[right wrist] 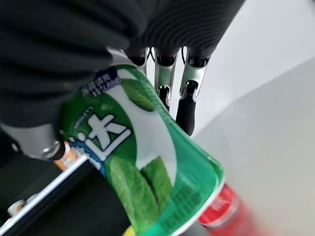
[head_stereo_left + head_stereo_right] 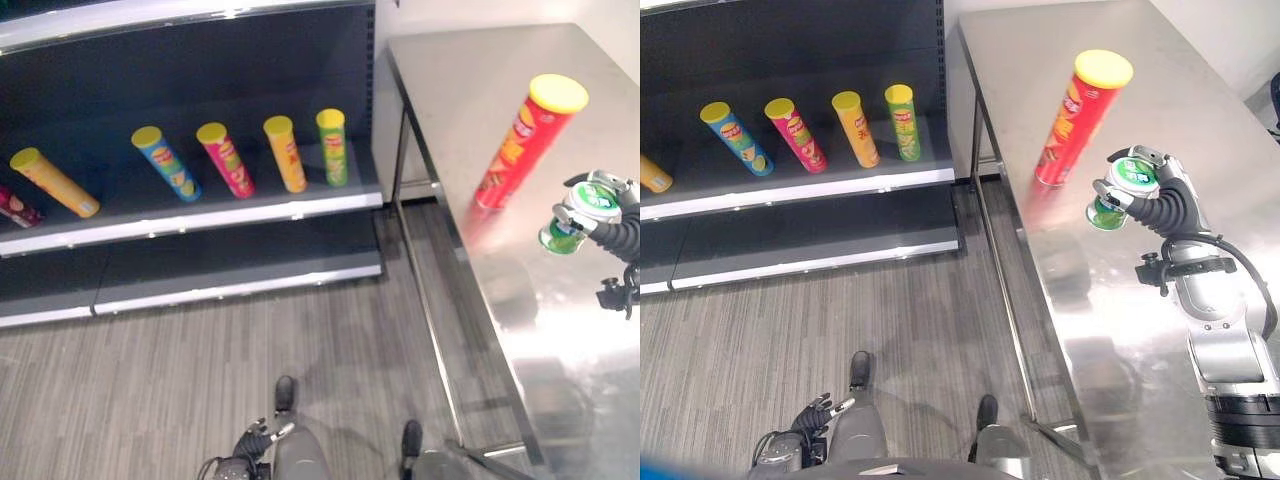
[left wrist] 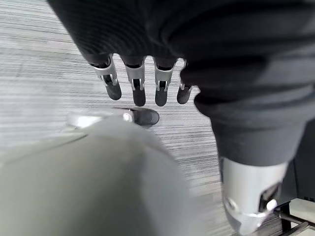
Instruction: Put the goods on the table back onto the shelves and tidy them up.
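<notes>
The shelf (image 2: 200,215), holding six tubes (image 2: 228,160), stands at ten o'clock. The table (image 2: 1140,330) stands at two o'clock, a tall tube (image 2: 1072,120) on it.

Grey striped floor (image 2: 200,370), dark shelving unit (image 2: 200,60), shiny steel table (image 2: 560,300), white wall (image 2: 480,15)

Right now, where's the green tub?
The green tub is in the right hand, held above the steel table, just right of the upright red can.

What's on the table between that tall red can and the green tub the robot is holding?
Nothing: in the right eye view, bare steel table separates the red can from the green tub in the right hand.
</notes>
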Motion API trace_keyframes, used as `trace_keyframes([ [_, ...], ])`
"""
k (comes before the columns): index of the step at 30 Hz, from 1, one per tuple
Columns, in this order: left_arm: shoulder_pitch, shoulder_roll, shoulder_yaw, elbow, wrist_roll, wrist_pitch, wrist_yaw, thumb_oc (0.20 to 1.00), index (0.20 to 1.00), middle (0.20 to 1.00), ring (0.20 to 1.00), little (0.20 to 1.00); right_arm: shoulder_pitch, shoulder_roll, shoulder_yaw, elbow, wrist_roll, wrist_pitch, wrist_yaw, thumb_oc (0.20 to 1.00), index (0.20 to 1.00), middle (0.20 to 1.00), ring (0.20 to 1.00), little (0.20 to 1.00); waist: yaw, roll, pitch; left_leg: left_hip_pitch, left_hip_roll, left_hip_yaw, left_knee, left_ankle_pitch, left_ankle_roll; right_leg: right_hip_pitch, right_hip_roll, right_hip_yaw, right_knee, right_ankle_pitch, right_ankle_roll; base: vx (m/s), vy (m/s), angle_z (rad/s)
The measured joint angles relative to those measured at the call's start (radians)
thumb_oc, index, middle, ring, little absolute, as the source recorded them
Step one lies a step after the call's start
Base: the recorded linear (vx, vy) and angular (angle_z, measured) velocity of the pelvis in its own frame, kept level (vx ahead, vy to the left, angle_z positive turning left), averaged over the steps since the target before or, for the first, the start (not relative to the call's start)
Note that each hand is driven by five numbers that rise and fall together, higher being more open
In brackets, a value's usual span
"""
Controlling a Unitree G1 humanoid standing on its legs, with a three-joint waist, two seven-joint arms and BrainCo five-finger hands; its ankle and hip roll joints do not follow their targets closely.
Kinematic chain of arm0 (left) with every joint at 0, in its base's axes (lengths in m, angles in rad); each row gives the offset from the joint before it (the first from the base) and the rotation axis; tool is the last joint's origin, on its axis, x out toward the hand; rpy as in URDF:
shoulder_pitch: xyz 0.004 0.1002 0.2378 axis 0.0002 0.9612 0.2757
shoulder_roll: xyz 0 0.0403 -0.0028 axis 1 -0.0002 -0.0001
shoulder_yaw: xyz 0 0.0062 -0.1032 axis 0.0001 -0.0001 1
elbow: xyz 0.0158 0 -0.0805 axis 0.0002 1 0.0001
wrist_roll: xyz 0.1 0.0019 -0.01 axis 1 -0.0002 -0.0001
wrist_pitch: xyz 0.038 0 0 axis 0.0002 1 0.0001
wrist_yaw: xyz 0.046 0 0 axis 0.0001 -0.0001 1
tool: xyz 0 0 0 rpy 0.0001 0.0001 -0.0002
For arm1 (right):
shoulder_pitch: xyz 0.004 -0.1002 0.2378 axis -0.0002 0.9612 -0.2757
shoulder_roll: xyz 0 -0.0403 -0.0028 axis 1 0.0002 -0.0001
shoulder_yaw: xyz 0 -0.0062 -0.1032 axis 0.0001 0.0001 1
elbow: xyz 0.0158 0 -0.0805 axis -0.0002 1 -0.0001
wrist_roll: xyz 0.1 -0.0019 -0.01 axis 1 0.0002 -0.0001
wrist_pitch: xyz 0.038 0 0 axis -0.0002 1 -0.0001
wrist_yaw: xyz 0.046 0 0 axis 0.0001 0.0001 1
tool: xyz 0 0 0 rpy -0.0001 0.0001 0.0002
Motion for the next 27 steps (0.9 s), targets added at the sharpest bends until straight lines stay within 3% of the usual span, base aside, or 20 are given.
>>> trace_keyframes([
  [1,0.000,0.005,0.000,0.002,0.000,0.000,0.000,1.000,1.000,1.000,1.000,1.000,0.010,0.010,-0.013,-0.010,-0.002,0.007,-0.008,0.200,0.200,0.200,0.200,0.200,-0.005,0.013,-0.013,0.021,-0.036,-0.007,0.000,0.037,0.016,0.018,-0.027,0.000,0.001,-0.007,0.015,0.15,0.418,0.14],
  [2,-0.008,0.025,0.000,0.002,0.012,0.000,0.001,1.000,1.000,1.000,1.000,1.000,0.010,0.047,-0.004,-0.027,-0.018,0.017,-0.011,0.200,0.200,0.200,0.200,0.200,-0.009,-0.023,-0.023,0.026,-0.093,0.025,0.022,0.049,0.038,0.020,-0.093,0.008,0.030,-0.008,0.017,0.12,0.416,-0.01],
  [5,-0.031,0.070,0.001,0.000,0.020,-0.001,0.000,1.000,1.000,1.000,1.000,1.000,0.013,0.079,0.034,-0.081,-0.037,0.024,-0.011,0.200,0.200,0.200,0.200,0.200,-0.010,-0.064,-0.054,0.049,-0.190,0.068,0.035,0.025,0.121,-0.037,-0.197,0.016,0.153,0.029,-0.015,0.10,0.393,-0.05],
  [7,-0.043,0.112,0.001,-0.006,0.035,-0.001,0.000,1.000,1.000,1.000,1.000,1.000,0.000,0.078,0.061,-0.100,-0.038,0.024,-0.011,0.200,0.200,0.200,0.200,0.200,0.001,-0.078,-0.071,0.068,-0.234,0.081,0.033,0.005,0.159,-0.065,-0.245,0.022,0.216,0.096,-0.009,0.10,0.345,0.00],
  [8,-0.043,0.148,0.000,-0.019,0.057,-0.001,0.000,1.000,1.000,1.000,1.000,1.000,-0.029,0.078,0.071,-0.100,-0.044,0.024,-0.011,0.200,0.200,0.200,0.200,0.200,0.005,-0.080,-0.074,0.089,-0.259,0.082,0.031,-0.015,0.193,-0.120,-0.289,0.025,0.349,0.125,-0.015,0.12,0.263,0.13],
  [9,-0.044,0.154,-0.004,-0.020,0.058,0.000,0.000,1.000,1.000,1.000,1.000,1.000,-0.030,0.074,0.071,-0.099,-0.048,0.024,-0.011,0.200,0.200,0.200,0.200,0.200,0.004,-0.081,-0.076,0.099,-0.272,0.065,0.031,-0.025,0.210,-0.139,-0.286,0.043,0.395,0.126,-0.011,0.18,0.305,0.25],
  [11,-0.045,0.167,-0.014,-0.019,0.060,0.001,0.002,1.000,1.000,1.000,1.000,1.000,-0.021,0.065,0.071,-0.096,-0.072,0.024,-0.011,0.200,0.200,0.200,0.200,0.200,-0.004,-0.076,-0.085,0.108,-0.280,0.039,0.031,-0.033,0.228,-0.162,-0.266,0.109,0.465,0.057,0.012,0.15,0.191,0.41],
  [12,-0.046,0.164,-0.032,-0.018,0.064,0.003,0.002,1.000,1.000,1.000,1.000,1.000,-0.020,0.034,0.071,-0.097,-0.077,0.024,-0.010,0.200,0.200,0.200,0.200,0.200,-0.008,-0.059,-0.086,0.122,-0.281,0.013,0.023,-0.034,0.242,-0.178,-0.215,0.151,0.460,-0.005,0.036,0.10,0.080,0.53],
  [13,-0.038,0.160,-0.039,-0.018,0.079,0.006,-0.001,1.000,1.000,1.000,1.000,1.000,-0.018,0.022,0.066,-0.096,-0.076,0.024,-0.011,0.200,0.200,0.200,0.200,0.200,-0.017,-0.050,-0.089,0.126,-0.280,0.004,0.024,-0.032,0.241,-0.176,-0.195,0.151,0.438,-0.017,0.042,0.12,0.116,0.42],
  [14,-0.041,0.151,-0.075,-0.017,0.089,0.007,-0.004,1.000,1.000,1.000,1.000,1.000,-0.036,-0.005,0.064,-0.097,-0.076,0.026,-0.012,0.200,0.200,0.200,0.200,0.200,-0.015,-0.036,-0.086,0.156,-0.280,-0.026,0.013,-0.043,0.260,-0.208,-0.140,0.135,0.381,-0.049,0.026,0.11,0.082,0.48],
  [16,-0.041,0.129,-0.098,-0.016,0.096,0.007,-0.007,1.000,1.000,1.000,1.000,1.000,-0.070,-0.035,0.064,-0.097,-0.075,0.025,-0.019,0.200,0.200,0.200,0.200,0.200,-0.035,-0.020,-0.081,0.186,-0.271,-0.061,-0.002,-0.038,0.261,-0.235,-0.055,0.138,0.271,-0.055,0.012,0.14,0.052,0.57],
  [18,-0.051,0.109,-0.105,-0.014,0.096,0.007,-0.008,1.000,1.000,1.000,1.000,1.000,-0.087,-0.059,0.064,-0.096,-0.074,0.016,-0.030,0.200,0.200,0.200,0.200,0.200,-0.042,-0.029,-0.082,0.204,-0.284,-0.104,-0.007,-0.043,0.259,-0.272,-0.010,0.164,0.216,-0.047,0.006,0.09,0.025,0.68],
  [19,-0.058,0.095,-0.110,-0.014,0.097,0.007,-0.008,1.000,1.000,1.000,1.000,1.000,-0.096,-0.095,0.066,-0.096,-0.074,0.014,-0.030,0.200,0.200,0.200,0.200,0.200,-0.060,-0.029,-0.081,0.204,-0.285,-0.124,-0.007,-0.035,0.255,-0.284,0.022,0.218,0.180,-0.036,0.011,0.00,-0.019,0.93],
  [23,-0.051,0.100,-0.114,-0.019,0.096,0.006,-0.015,1.000,1.000,1.000,1.000,1.000,-0.160,-0.168,0.071,-0.100,-0.074,-0.010,-0.036,0.200,0.200,0.200,0.200,0.200,-0.058,-0.092,-0.078,0.211,-0.341,-0.184,-0.003,-0.047,0.237,-0.290,-0.018,0.233,0.117,0.055,0.012,0.01,-0.069,0.58],
  [24,-0.045,0.100,-0.115,-0.016,0.097,0.007,-0.014,1.000,1.000,1.000,1.000,1.000,-0.207,-0.191,0.080,-0.101,-0.074,-0.011,-0.036,0.200,0.200,0.200,0.200,0.200,-0.054,-0.101,-0.074,0.194,-0.344,-0.190,0.016,-0.062,0.215,-0.284,-0.019,0.226,0.081,0.125,0.005,0.06,-0.090,0.34],
  [26,-0.028,0.089,-0.115,0.006,0.097,0.008,-0.014,1.000,1.000,1.000,1.000,1.000,-0.343,-0.252,0.160,-0.099,-0.071,-0.011,-0.031,0.200,0.200,0.200,0.200,0.200,-0.038,-0.095,-0.072,0.175,-0.321,-0.194,0.051,-0.098,0.175,-0.250,0.000,0.194,0.006,0.193,-0.021,0.12,-0.132,0.05],
  [27,-0.023,0.086,-0.115,0.012,0.097,0.008,-0.014,1.000,1.000,1.000,1.000,1.000,-0.404,-0.277,0.209,-0.098,-0.070,-0.013,-0.029,0.200,0.200,0.200,0.200,0.200,-0.033,-0.094,-0.072,0.178,-0.308,-0.193,0.061,-0.113,0.165,-0.236,0.013,0.185,-0.001,0.199,-0.031,0.12,-0.140,0.06],
])
